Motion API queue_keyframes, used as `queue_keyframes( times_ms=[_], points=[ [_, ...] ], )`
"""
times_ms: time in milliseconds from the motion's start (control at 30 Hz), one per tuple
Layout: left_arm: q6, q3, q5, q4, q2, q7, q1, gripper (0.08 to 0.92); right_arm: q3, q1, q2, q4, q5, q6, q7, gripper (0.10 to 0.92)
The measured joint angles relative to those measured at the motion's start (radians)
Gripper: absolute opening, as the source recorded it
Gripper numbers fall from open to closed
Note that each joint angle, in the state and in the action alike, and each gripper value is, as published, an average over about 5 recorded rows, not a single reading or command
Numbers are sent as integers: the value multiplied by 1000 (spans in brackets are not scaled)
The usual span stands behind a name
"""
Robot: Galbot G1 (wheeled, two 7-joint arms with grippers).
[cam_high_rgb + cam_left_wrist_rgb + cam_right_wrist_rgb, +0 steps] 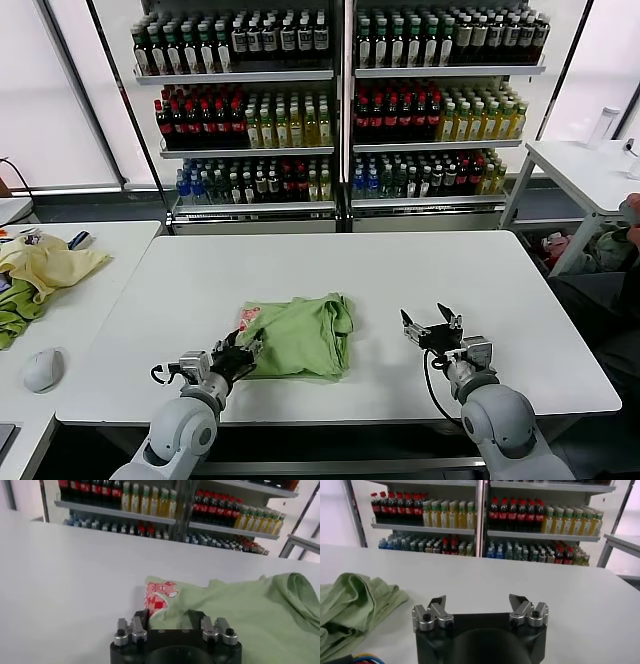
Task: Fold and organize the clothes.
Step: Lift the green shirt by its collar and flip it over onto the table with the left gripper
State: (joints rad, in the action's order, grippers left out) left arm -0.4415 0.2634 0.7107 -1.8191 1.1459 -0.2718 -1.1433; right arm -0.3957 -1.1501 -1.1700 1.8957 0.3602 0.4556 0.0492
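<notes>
one edge matters: our left gripper sits at the green shirt's near-left corner, fingers straddling the hem, not visibly clamped. our right gripper waits open, well apart.

We stood in a shop-like lab: shelves stocked with bottled drinks (rows deep) behind white tables
</notes>
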Motion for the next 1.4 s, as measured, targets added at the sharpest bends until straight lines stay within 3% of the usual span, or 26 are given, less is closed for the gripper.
queue_keyframes(
  times_ms=[367,467,967,1400],
  points=[
    [-33,68,226,23,18,19,3,197,-3,-2,3,7,3,0,0,823],
    [-35,89,290,21,24,16,1,160,-3,-2,4,8,3,0,0,823],
    [-51,254,572,-5,-7,-25,-2,151,-4,5,9,9,11,1,2,823],
    [-61,494,718,-40,-139,-63,-6,138,-1,19,4,4,19,1,2,823]
  ],
)
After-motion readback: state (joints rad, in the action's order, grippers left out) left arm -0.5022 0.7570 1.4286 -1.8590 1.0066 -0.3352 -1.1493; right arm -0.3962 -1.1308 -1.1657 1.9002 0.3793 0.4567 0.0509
